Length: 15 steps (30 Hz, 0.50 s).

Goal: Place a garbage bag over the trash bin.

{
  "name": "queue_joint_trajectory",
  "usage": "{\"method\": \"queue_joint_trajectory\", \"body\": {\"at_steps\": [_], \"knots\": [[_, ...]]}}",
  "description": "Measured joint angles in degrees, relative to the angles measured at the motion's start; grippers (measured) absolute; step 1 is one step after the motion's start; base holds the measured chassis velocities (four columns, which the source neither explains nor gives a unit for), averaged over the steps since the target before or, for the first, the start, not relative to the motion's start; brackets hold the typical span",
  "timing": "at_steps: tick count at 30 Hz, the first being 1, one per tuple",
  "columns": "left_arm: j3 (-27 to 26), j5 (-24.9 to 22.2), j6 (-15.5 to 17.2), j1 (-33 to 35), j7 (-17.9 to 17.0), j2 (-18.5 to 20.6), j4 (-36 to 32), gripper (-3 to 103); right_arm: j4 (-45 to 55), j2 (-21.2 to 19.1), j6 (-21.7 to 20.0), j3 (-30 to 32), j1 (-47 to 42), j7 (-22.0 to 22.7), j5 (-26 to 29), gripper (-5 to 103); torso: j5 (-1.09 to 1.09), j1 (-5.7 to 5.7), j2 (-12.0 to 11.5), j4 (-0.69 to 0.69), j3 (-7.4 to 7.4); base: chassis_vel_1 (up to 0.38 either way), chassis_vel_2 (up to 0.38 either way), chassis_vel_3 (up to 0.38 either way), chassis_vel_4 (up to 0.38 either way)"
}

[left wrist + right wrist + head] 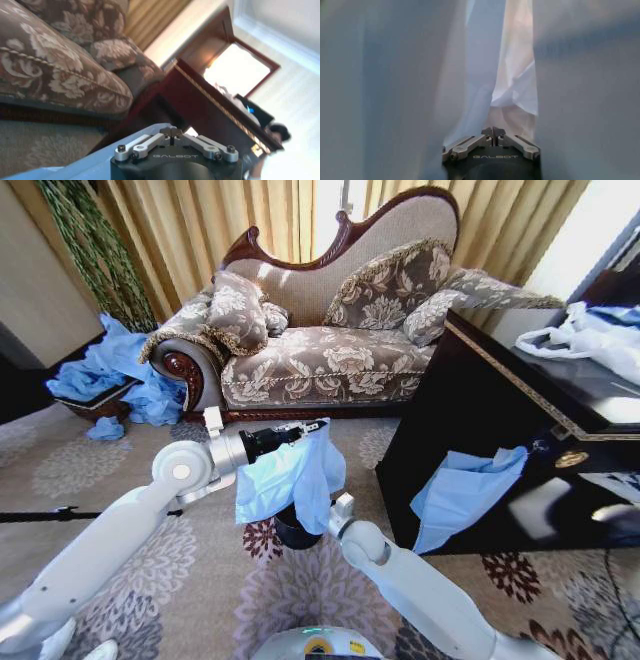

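One light-blue garbage bag [290,480] is hanging between two grippers above one small black trash bin [296,535] that is standing on the patterned carpet [120,470] in front of one floral sofa [320,350]. The left gripper [318,426] is pinching the bag's top edge with closed fingers. The right gripper [492,129] is sitting inside the bag's folds, fingers pressed together on the plastic.

Head looks down; right wrist close on garbage bag [290,478]
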Motion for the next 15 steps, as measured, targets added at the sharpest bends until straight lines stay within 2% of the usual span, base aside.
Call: {"method": "queue_joint_trajectory", "body": {"at_steps": [2, 5, 9, 15], "knots": [[0.02, -0.15, -0.37, -0.06, -0.42, -0.56, 0.18, 0, -0.28, -0.02, -0.26, 0.15, -0.07, 0.13, -0.3, 0, 0.0, 0.0, 0.0, 0.0, 0.0, 0.0, 0.0, 0.0, 0.0], [1.17, -1.26, -2.24, -0.92, -2.57, -3.49, 0.8, 0, -2.12, -0.37, -2.29, 0.36, -0.02, 0.5, -2.47, 0, 0.01, 0.0, 0.0, -0.03, 0.0, 0.0, 0.0, 0.0, 0.0], [1.29, -1.36, -3.43, -0.03, -3.18, -4.76, 1.31, 0, -3.65, -0.18, -3.35, 0.61, 0.03, 0.97, -4.25, 0, 0.02, 0.01, 0.0, -0.02, 0.0, 0.0, 0.0, 0.0, 0.0], [-1.49, -0.23, -4.99, 6.25, -3.4, -5.37, 1.29, 0, -3.85, -0.38, -5.05, -0.17, -0.07, 2.06, -4.24, 0, 0.0, 0.0, 0.0, 0.0, 0.0, 0.0, 0.0, 0.0, 0.0]]}}
